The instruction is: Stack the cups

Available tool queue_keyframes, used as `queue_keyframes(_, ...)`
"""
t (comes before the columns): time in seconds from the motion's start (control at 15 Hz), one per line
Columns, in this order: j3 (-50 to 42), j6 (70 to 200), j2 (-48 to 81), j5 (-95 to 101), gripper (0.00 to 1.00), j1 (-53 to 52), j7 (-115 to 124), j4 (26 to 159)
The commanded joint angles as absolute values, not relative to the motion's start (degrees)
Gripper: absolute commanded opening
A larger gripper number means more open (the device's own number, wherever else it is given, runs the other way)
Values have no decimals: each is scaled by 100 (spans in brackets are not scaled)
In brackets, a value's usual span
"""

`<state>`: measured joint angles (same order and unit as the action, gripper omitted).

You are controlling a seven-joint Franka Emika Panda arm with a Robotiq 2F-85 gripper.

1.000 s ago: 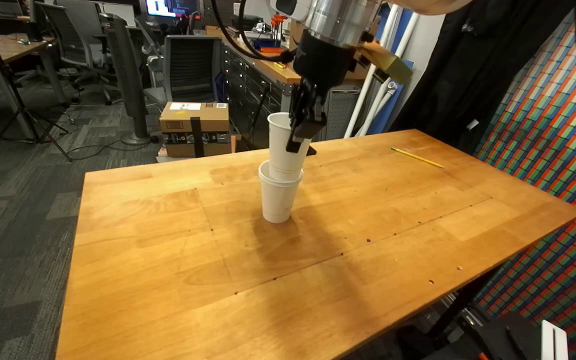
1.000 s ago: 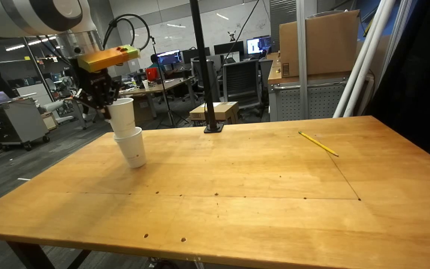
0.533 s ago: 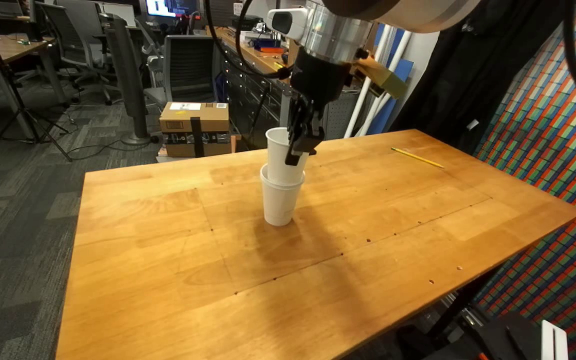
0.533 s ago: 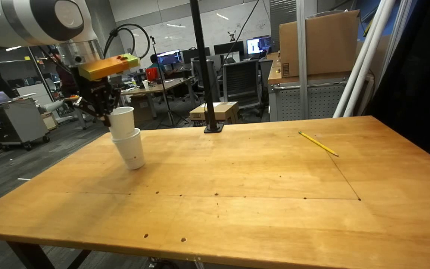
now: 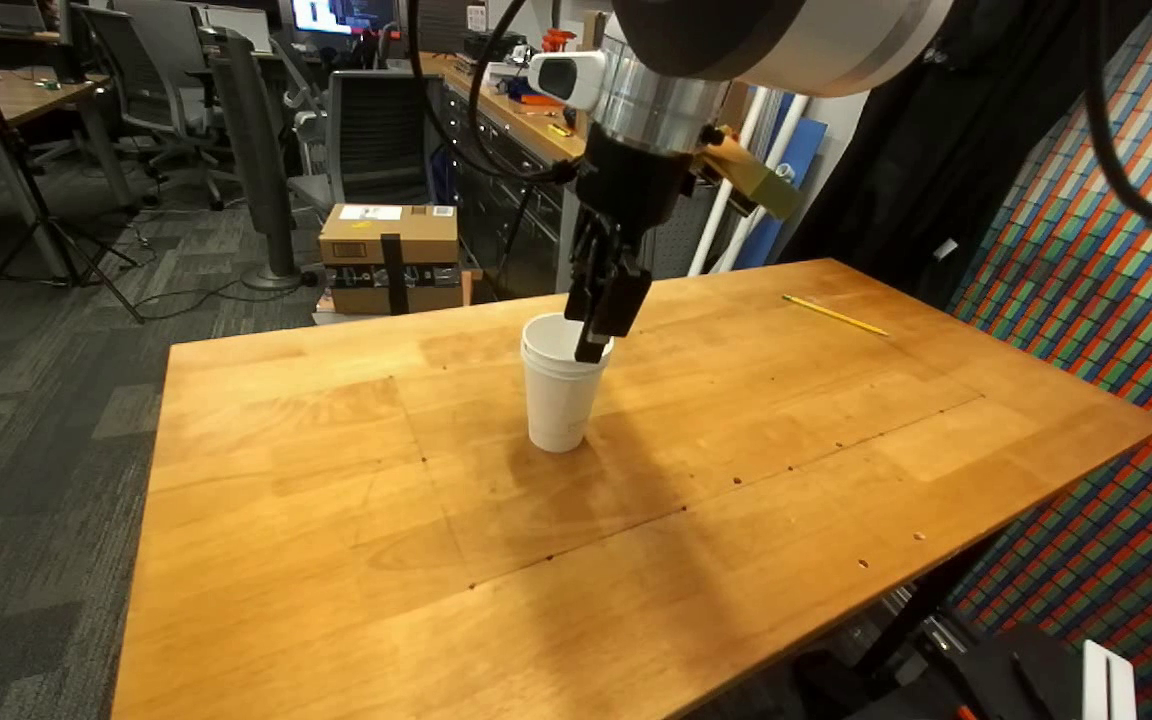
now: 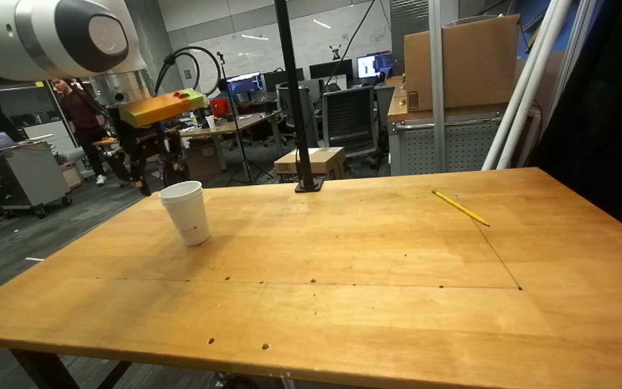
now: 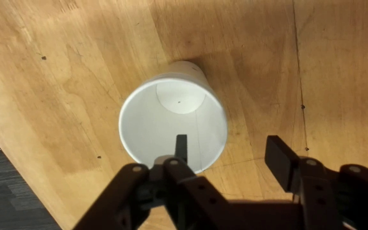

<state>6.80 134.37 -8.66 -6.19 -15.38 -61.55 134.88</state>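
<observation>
The cups (image 5: 558,405) stand upright on the wooden table, one nested inside the other so that only a double rim shows the inner one. In an exterior view the nested cups (image 6: 188,219) sit toward the table's far left. My gripper (image 7: 225,150) is open with nothing between its fingers. From the wrist, one finger (image 7: 181,147) overlaps the opening of the inner cup (image 7: 184,95), and the other finger (image 7: 279,156) is to the right over bare wood. Whether the first finger dips below the rim I cannot tell.
A yellow pencil (image 5: 834,314) lies on the table (image 5: 386,560), well away from the cups. A black pole (image 6: 296,97) rises from the back edge of the tabletop. Cardboard boxes (image 5: 391,255) are on the floor beyond.
The gripper opened and let go of the upper cup, which dropped fully into the lower one. The arm also came down. A person has come into view in the background.
</observation>
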Motion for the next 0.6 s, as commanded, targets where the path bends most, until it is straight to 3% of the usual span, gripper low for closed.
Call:
queue_keyframes(0.0, 704, 13506, -938, -642, 95, -1422, -6058, 13510)
queue_keyframes(0.07, 691, 13474, -985, -628, 100, -1392, -6030, 13540)
queue_keyframes(0.53, 395, 13040, -1738, -678, 100, -1050, -5517, 13938)
